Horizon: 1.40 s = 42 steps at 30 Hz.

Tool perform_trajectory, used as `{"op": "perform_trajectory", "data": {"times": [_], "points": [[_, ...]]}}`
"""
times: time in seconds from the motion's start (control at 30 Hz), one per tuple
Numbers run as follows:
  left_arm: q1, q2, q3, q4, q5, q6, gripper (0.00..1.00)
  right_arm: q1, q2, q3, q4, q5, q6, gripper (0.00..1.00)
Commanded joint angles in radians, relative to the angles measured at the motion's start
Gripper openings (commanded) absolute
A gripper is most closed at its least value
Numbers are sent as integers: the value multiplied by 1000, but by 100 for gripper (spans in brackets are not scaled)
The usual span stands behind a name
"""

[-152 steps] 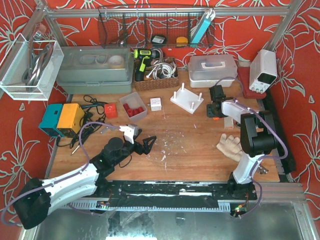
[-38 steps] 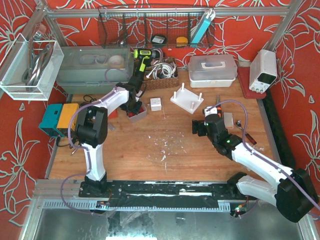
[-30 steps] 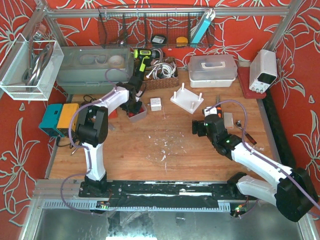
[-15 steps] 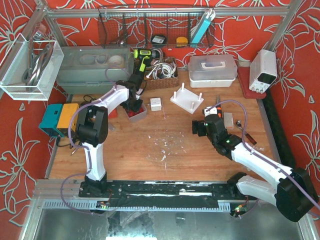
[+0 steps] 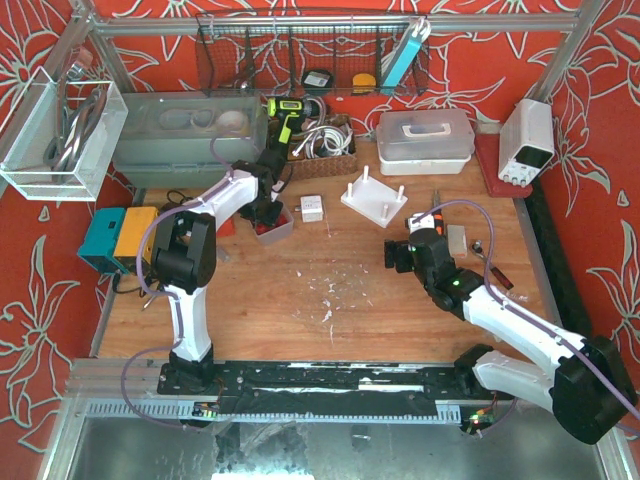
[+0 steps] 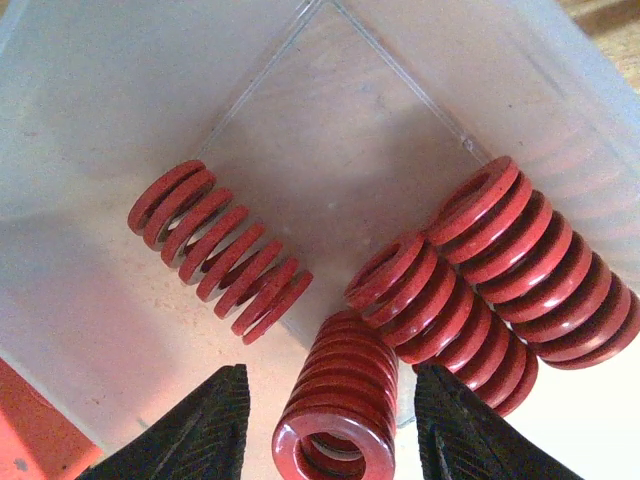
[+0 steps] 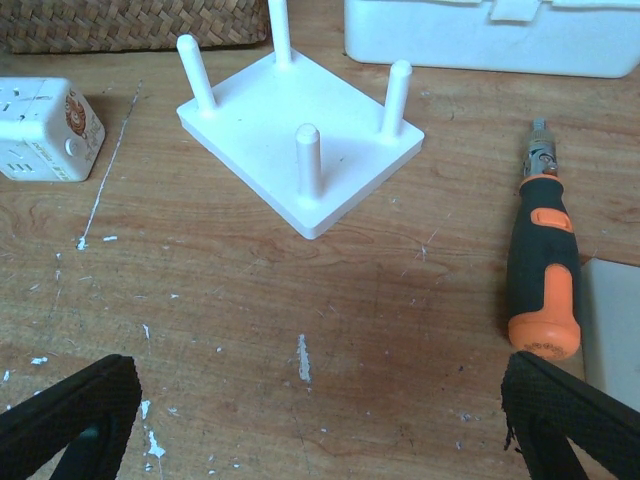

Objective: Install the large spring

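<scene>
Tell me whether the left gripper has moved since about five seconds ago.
Yes. The left gripper has travelled from the middle of the table towards the back, now over the spring bin just in front of the wicker basket.

Scuffed wooden table point(image 5: 330, 270) (white flecks mid-surface). On it: white four-peg plate point(image 5: 374, 197), orange-black screwdriver point(image 7: 543, 290) apart to its right, white socket cube point(image 5: 312, 208), small clear bin point(image 5: 283, 232). Along back edge: wicker basket point(image 5: 315, 162), white lidded box point(image 5: 425, 140), grey lidded tub point(image 5: 185, 135).

White-and-black arms point(image 5: 222, 197), seemingly purple cables point(image 5: 141, 250)
</scene>
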Motion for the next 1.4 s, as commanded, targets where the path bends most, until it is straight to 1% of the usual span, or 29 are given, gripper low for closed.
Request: {"op": "perform_trajectory", "data": {"times": [0.0,0.13,0.27,0.37,0.53,0.63,0.73,0.87,1.07,1.37], "points": [[5,-10,-14,-53,-47,-4,50,6,-14,3,-11,29,-11,99],[5,-18,-17,-61,-35,2,49,6,-12,3,-11,32,-12,99],[5,-27,-32,-70,-44,1,51,6,-11,4,-11,32,-13,99],[5,-18,-38,-68,-19,7,51,6,-8,4,-10,32,-13,99],[5,16,-44,-62,-1,12,46,6,-11,4,-13,36,-15,99],[5,17,-36,-54,30,15,39,6,-11,4,-13,38,-14,99],[5,20,-2,-63,40,18,32,8,-11,4,-12,41,-16,99],[5,24,53,-80,30,15,27,7,-11,6,-17,51,-19,99],[5,36,99,-80,13,18,25,8,-20,9,-23,58,-22,99],[6,33,92,-33,-7,30,24,7,-35,3,-22,61,-23,99]]}}
